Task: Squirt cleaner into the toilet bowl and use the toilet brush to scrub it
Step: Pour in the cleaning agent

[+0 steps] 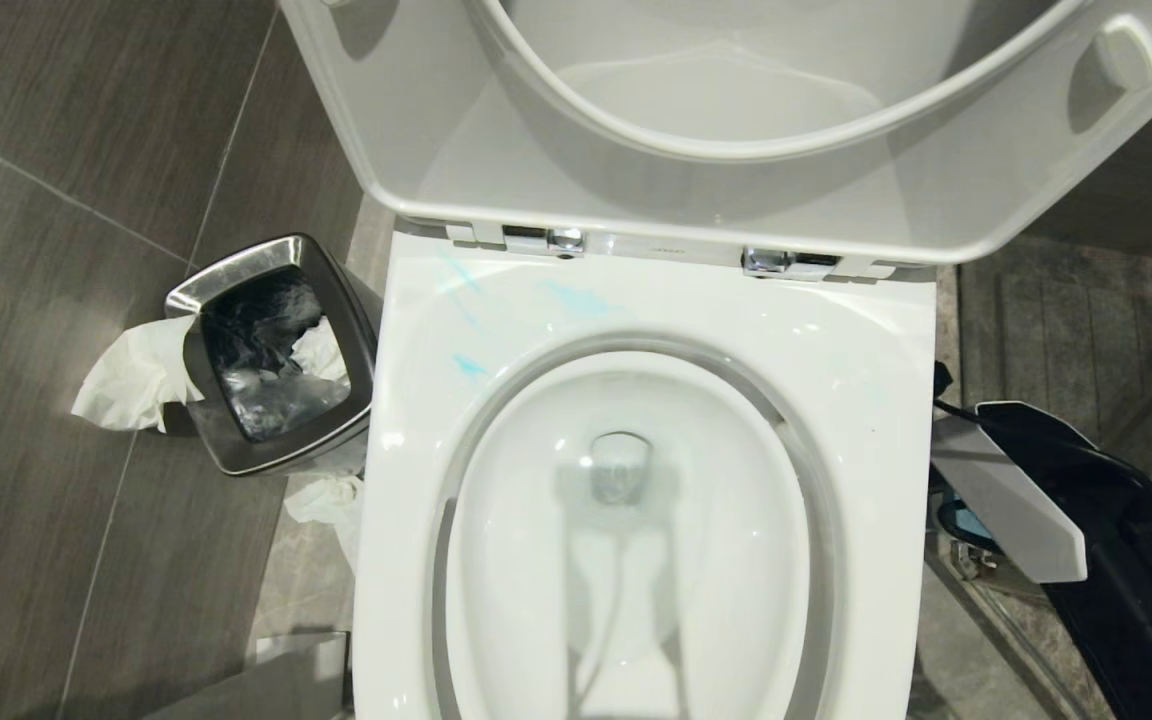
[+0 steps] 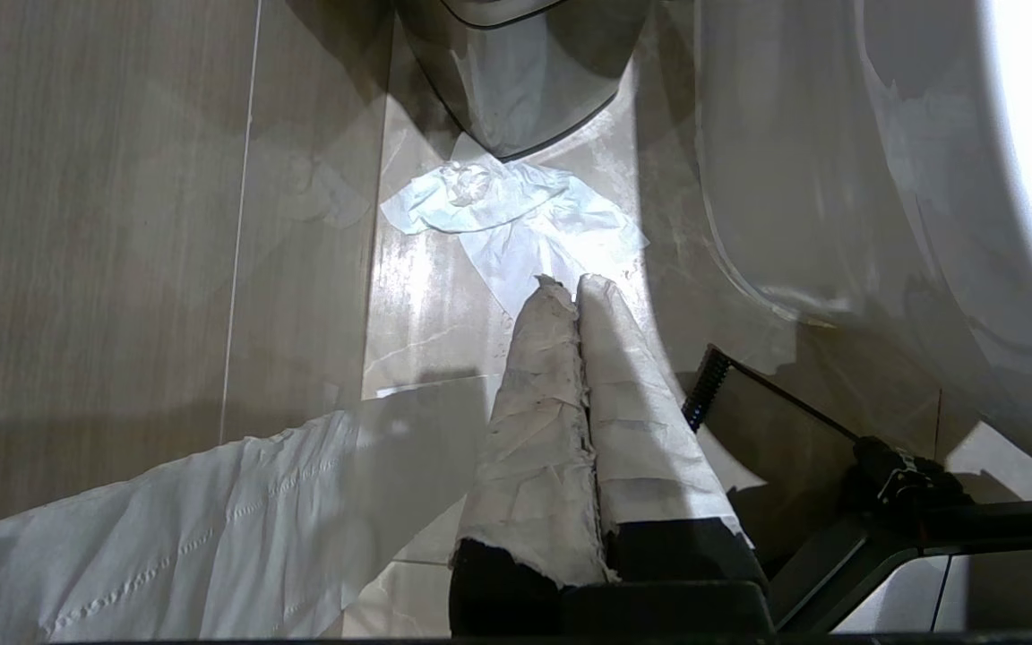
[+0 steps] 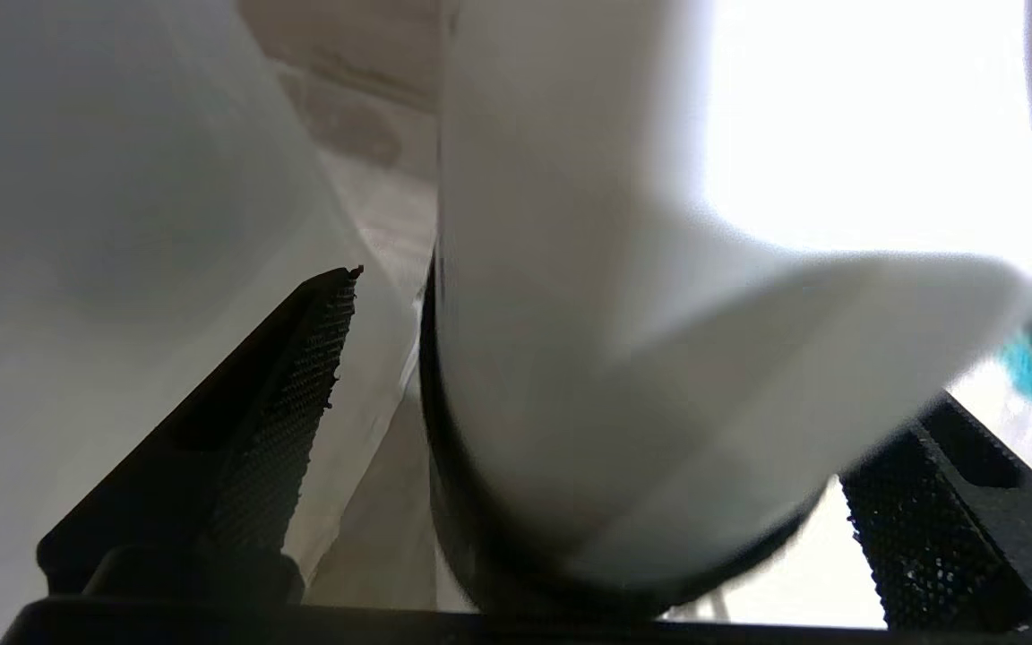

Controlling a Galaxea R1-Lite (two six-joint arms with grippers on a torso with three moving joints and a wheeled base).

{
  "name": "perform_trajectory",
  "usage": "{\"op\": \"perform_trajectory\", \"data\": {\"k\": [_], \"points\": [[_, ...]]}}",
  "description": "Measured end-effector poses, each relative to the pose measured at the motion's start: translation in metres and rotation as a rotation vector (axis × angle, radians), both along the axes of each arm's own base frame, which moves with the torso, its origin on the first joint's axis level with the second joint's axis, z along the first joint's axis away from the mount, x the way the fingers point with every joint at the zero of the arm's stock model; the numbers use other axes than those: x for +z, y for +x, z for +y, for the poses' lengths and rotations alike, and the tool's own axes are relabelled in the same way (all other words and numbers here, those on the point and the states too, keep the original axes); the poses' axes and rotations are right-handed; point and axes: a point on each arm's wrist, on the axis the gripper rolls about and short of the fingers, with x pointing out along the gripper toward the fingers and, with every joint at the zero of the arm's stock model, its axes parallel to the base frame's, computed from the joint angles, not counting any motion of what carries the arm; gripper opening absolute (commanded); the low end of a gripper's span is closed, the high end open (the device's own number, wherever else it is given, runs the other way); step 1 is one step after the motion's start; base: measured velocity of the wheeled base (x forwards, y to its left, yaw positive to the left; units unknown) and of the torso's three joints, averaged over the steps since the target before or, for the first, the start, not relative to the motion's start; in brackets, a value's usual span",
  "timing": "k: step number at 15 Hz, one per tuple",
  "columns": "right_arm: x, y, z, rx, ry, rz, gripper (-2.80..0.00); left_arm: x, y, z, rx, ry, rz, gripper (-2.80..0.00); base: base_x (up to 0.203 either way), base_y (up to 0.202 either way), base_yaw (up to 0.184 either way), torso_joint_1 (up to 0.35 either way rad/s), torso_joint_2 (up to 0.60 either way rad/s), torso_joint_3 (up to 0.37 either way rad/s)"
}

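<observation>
The toilet bowl [image 1: 836, 360] fills the head view, its seat and lid raised. Pale blue smears of cleaner [image 1: 576, 298] streak the back left of its rim. My right arm [image 1: 1106, 560] hangs low beside the bowl's right side. In the right wrist view the right gripper [image 3: 641, 358] is open, and a blurred white shape with a dark lower rim [image 3: 606, 376] sits between its black fingers [image 3: 283, 421]; I cannot tell what it is. My left gripper [image 2: 570, 282] is shut and empty, pointing at the floor beside the bowl's outer wall [image 2: 838, 179]. I cannot make out the toilet brush.
A small steel bin [image 1: 271, 350] stands left of the bowl, with tissue [image 1: 131, 375] hanging over its side. Crumpled tissue [image 1: 331, 500] [image 2: 516, 210] lies on the floor between bin and bowl. A white paper sheet [image 2: 211, 528] lies nearer the left arm. Dark floor tiles surround everything.
</observation>
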Motion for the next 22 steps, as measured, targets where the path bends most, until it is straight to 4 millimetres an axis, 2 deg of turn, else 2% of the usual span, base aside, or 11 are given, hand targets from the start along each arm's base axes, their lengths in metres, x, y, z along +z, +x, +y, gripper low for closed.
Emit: {"op": "perform_trajectory", "data": {"k": [12,13,22], "points": [[-0.006,0.008,0.001,0.020,-0.033,-0.054,0.00,0.000,0.000,0.000,0.000,0.000,0.000,-2.80,0.000,0.000,0.000,0.000,0.00,0.000],[-0.006,0.009,0.001,0.019,-0.034,-0.059,-2.80,0.000,0.000,0.000,0.000,0.000,0.000,-2.80,0.000,0.000,0.000,0.000,0.00,0.000],[-0.008,0.011,-0.001,0.010,-0.040,-0.077,-2.80,0.000,0.000,0.000,0.000,0.000,0.000,-2.80,0.000,0.000,0.000,0.000,0.00,0.000]]}}
